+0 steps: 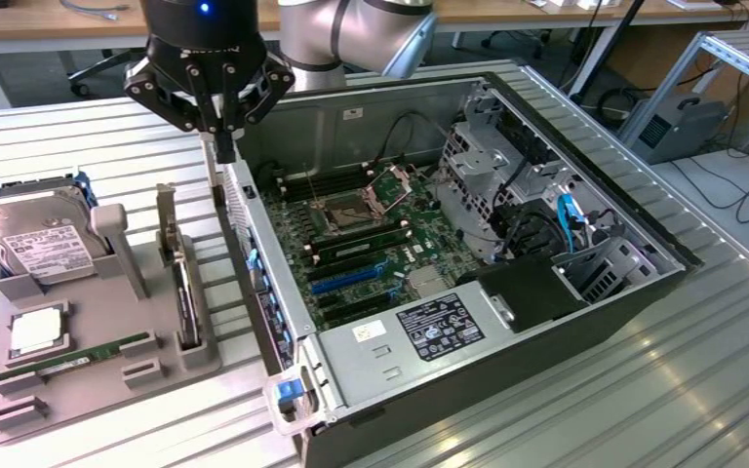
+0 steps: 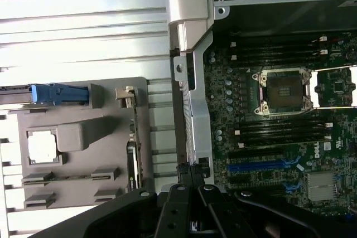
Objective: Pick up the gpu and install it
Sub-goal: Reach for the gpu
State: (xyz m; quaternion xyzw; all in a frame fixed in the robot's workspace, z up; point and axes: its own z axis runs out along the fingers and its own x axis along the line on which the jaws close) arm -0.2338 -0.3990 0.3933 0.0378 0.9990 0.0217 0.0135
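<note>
The gpu (image 1: 184, 292) stands on edge in a slot of the grey holder tray (image 1: 101, 390), left of the open computer case (image 1: 479, 322) in the exterior view, its silver bracket pointing up at the far end. In the wrist view the gpu (image 2: 132, 157) shows edge-on as a thin dark strip in the tray (image 2: 78, 115). My gripper (image 1: 225, 148) hangs fingers-down above the gap between the tray and the case's rear wall, past the card's bracket end. Its fingertips are pressed together with nothing between them, and in the wrist view the gripper (image 2: 191, 172) sits over the case edge.
On the tray also sit a silver hard drive (image 1: 43, 244), a square processor (image 1: 36, 331) and a thin RAM stick (image 1: 75, 356). Inside the case the motherboard (image 1: 362, 234) lies exposed, with blue card slots (image 1: 348, 276) and an open processor socket (image 2: 284, 90). Everything rests on a ribbed metal table (image 1: 687, 370).
</note>
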